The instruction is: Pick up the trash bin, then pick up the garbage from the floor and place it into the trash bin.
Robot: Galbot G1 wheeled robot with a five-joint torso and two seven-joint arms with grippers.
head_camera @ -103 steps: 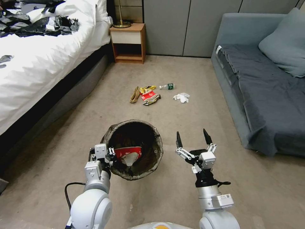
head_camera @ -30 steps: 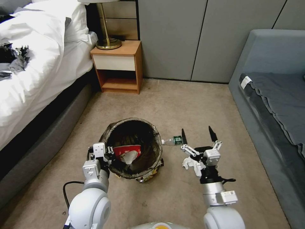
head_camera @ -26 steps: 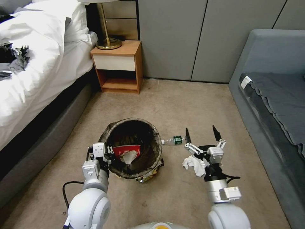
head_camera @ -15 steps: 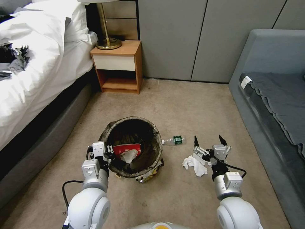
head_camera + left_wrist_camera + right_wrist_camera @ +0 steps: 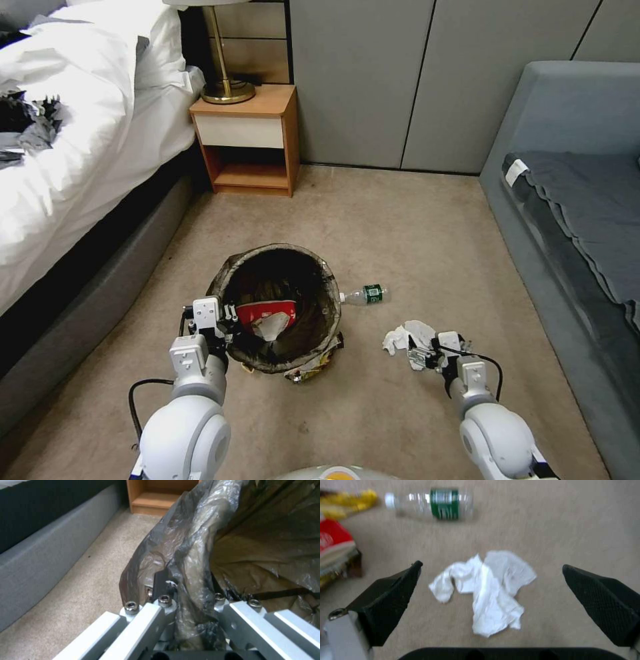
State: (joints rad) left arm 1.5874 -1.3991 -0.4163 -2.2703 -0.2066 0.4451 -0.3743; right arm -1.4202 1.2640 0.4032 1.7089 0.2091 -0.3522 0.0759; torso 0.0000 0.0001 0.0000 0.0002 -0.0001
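My right gripper [image 5: 490, 587] is spread wide, one black finger [image 5: 391, 597] either side of the crumpled tissue [image 5: 486, 592], nothing pinched yet. Tissue lies flat on the carpet [image 5: 573, 530] directly between the tips. Just beyond it: clear bottle [image 5: 433, 503] on its side, green label, text unreadable. Off to one flank, a red-and-white packet [image 5: 333, 542] and a yellow wrapper [image 5: 346, 501]; white lettering on the red, can't make it out.

My left gripper [image 5: 223, 320] is clamped on the near rim of the trash bin [image 5: 320, 280], bag film bunched between the fingers. A red packet [image 5: 267, 313] is already inside.

Risks as I judge them:
- tips dig into carpet pile before closing, so the tissue slips out or only a corner is caught
- thin tissue tears or drops mid-transfer
- liner film slides in the left clamp, tilting the bin
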